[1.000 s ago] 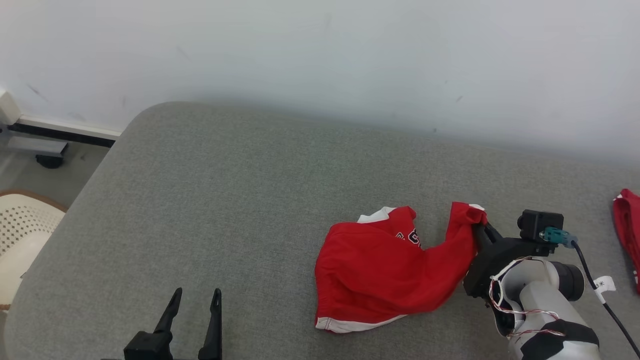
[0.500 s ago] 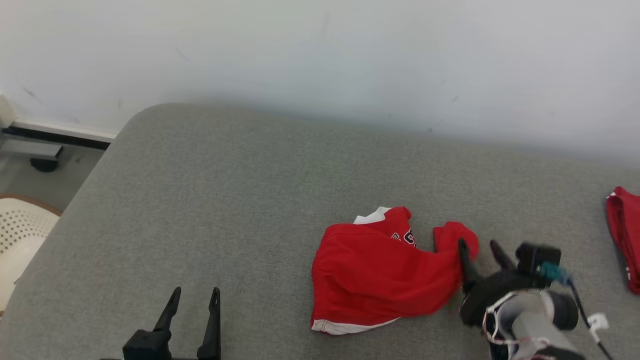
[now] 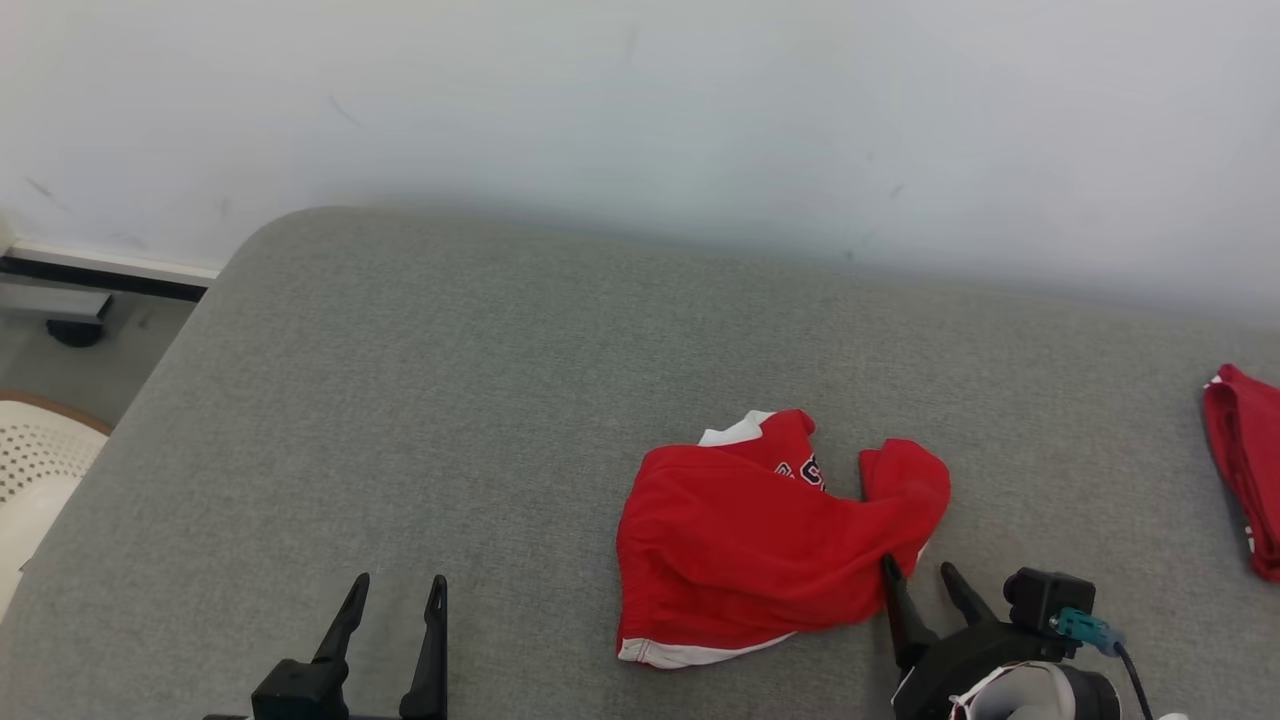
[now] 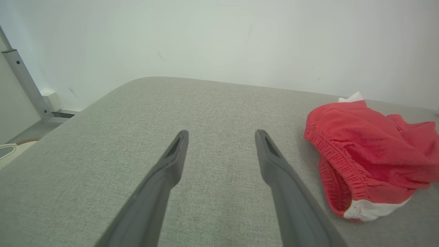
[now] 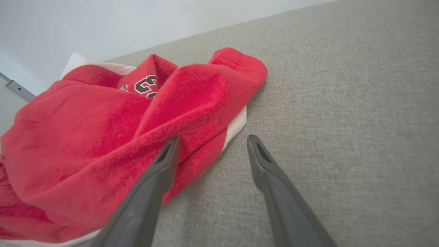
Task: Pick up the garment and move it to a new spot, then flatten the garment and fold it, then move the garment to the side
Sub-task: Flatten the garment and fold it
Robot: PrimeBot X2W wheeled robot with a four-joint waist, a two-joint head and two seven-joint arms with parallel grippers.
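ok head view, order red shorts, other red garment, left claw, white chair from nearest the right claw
1. red shorts, just left of the right claw
2. other red garment, right edge
3. left claw, lower left
4. white chair, far left edge

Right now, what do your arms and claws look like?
The left gripper and right gripper each have two long, dark, pointed fingers on a black base. By the right one there is a small black camera box with a teal plug and a black cable, then a pale forearm.
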